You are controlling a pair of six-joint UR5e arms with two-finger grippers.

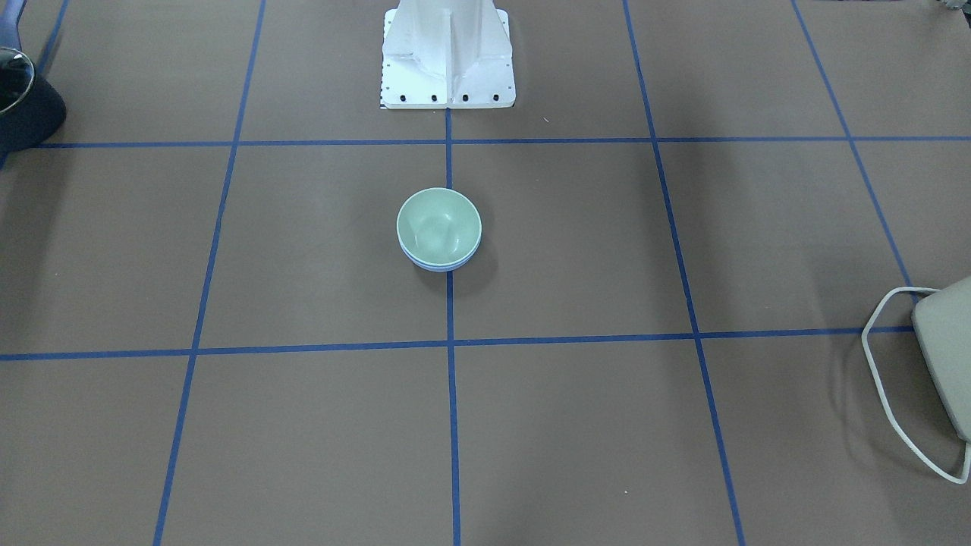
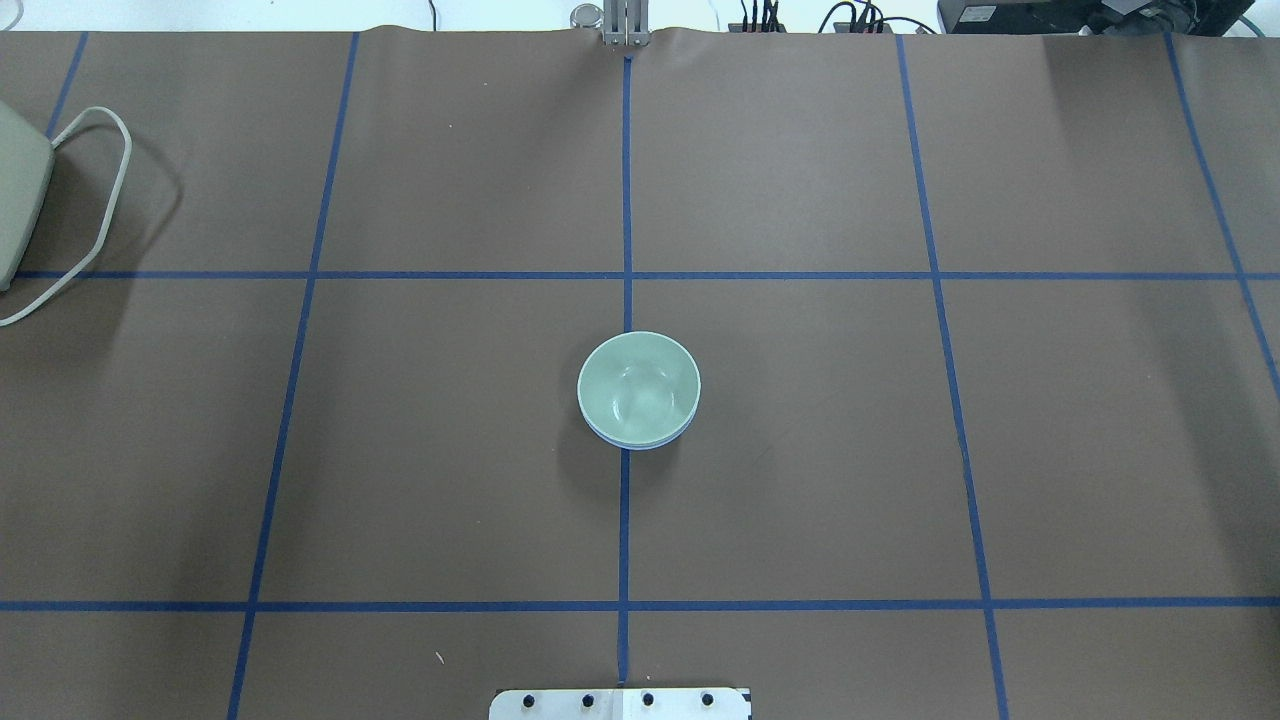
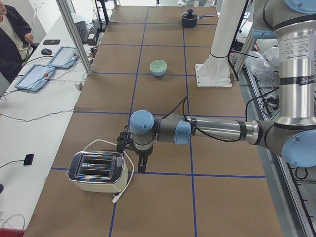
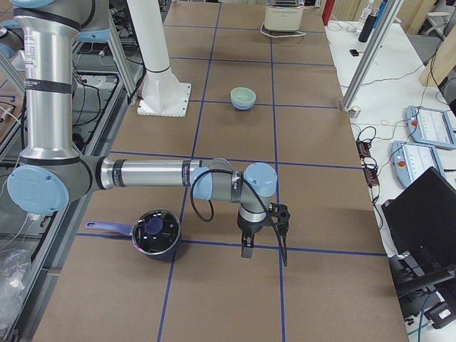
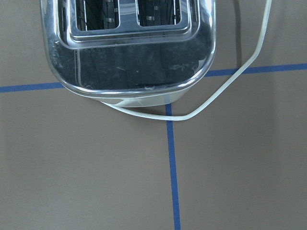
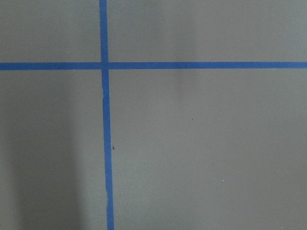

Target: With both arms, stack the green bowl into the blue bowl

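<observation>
Both arms (image 3: 212,129) (image 4: 149,173) outstretched low, jaws pointing down

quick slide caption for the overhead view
Stack complete: green bowl nested in blue bowl on the centre tape line.

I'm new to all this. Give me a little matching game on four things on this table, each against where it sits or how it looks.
Things:
1. green bowl
2. blue bowl
3. toaster
4. pot

Descriptions:
a. underneath, only its rim showing
b. dark, with a long handle
c. nested on top
d. shiny chrome top

Pairs: 1-c, 2-a, 3-d, 4-b.
</observation>
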